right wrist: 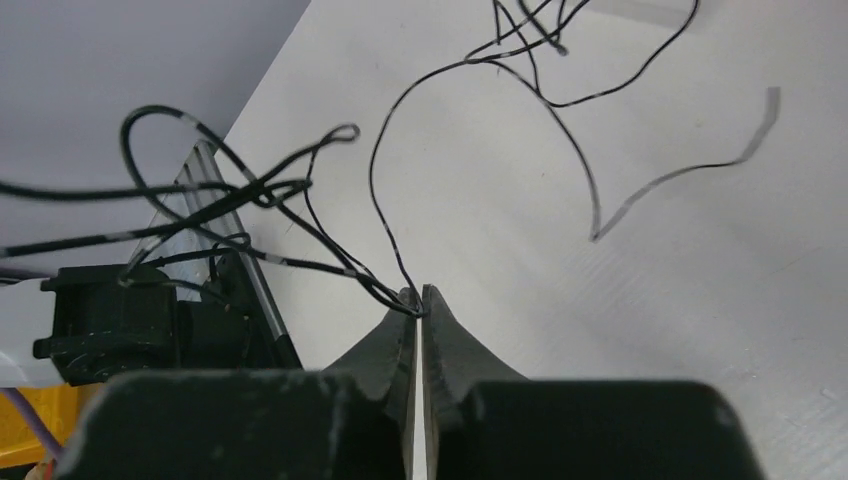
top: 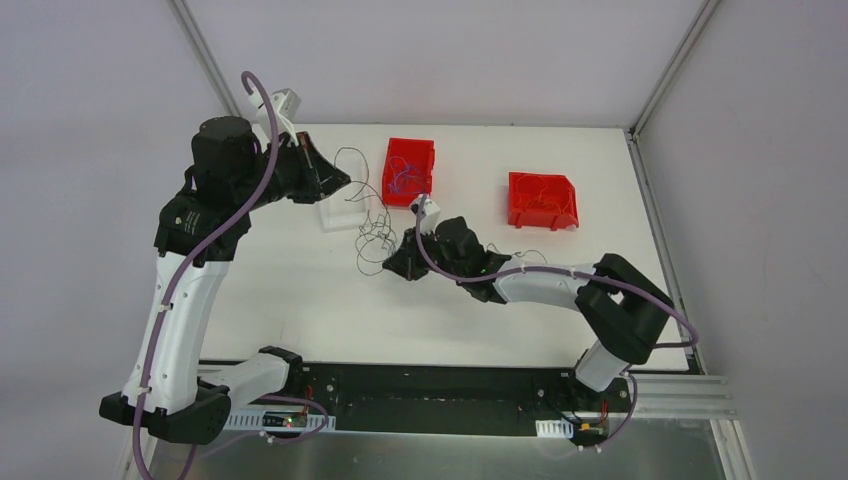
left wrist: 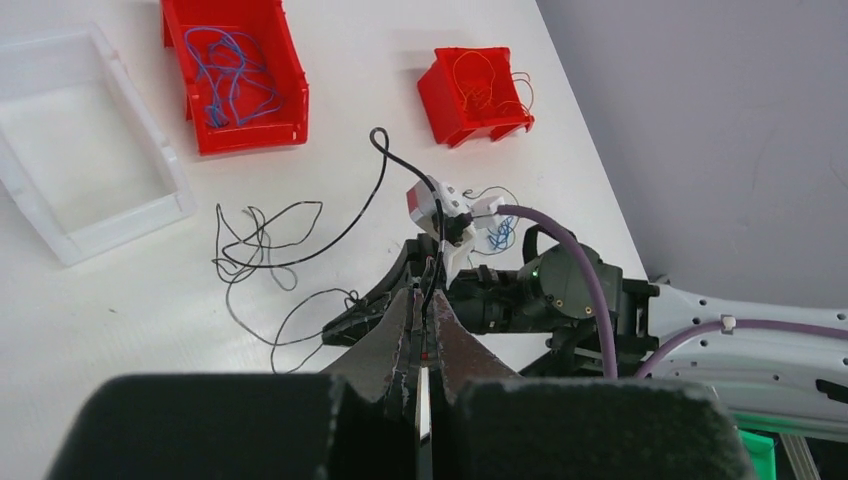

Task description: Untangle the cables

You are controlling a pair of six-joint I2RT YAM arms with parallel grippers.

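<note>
A loose tangle of thin black cables (top: 372, 236) lies on the white table between my two grippers. My left gripper (top: 343, 183) is raised at the tangle's upper left. In the left wrist view, this left gripper (left wrist: 428, 300) is shut on one black cable (left wrist: 372, 190), which arcs away down to the loops on the table. My right gripper (top: 390, 268) is low at the tangle's lower right. Seen from the right wrist, the right gripper (right wrist: 420, 297) is shut, pinching black cable strands (right wrist: 385, 170) at its tips. Blue cables (left wrist: 230, 70) and orange cables (left wrist: 478, 82) lie in red bins.
A red bin (top: 391, 171) holding blue cables sits at the back centre. A second red bin (top: 565, 198) with orange cables is to its right. A clear tray (top: 343, 213) stands under my left gripper. A short black strand (top: 532, 254) lies near the right forearm.
</note>
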